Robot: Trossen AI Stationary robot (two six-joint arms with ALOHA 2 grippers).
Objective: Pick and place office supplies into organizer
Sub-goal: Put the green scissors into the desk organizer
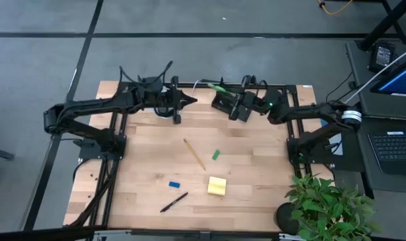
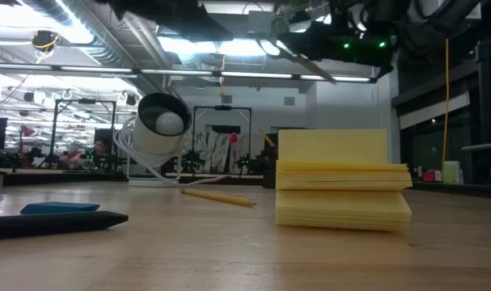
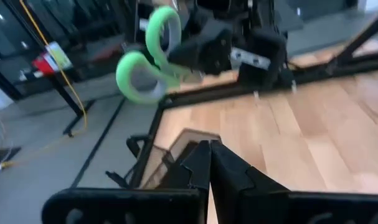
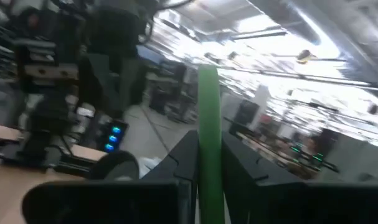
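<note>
At the table's near edge lie a black pen [image 1: 174,201], blue eraser [image 1: 174,184] and yellow sticky-note pad [image 1: 217,186]; farther back, a pencil [image 1: 194,154]. At the far edge the right gripper [image 1: 231,107] pinches the green-handled scissors [image 3: 148,57] aloft; the left gripper [image 1: 186,101] hangs with fingers pressed together.

Sticky pad [image 1: 217,186] to the right of eraser [image 1: 174,183].

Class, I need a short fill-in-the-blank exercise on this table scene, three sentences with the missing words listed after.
1. The right hand is shut on the green-handled ____.
2. The left hand holds nothing and its fingers are ____.
3. On the table, the blue eraser lies behind the black pen and left of the ____ sticky-note pad.

Missing words: scissors; shut; yellow
</note>
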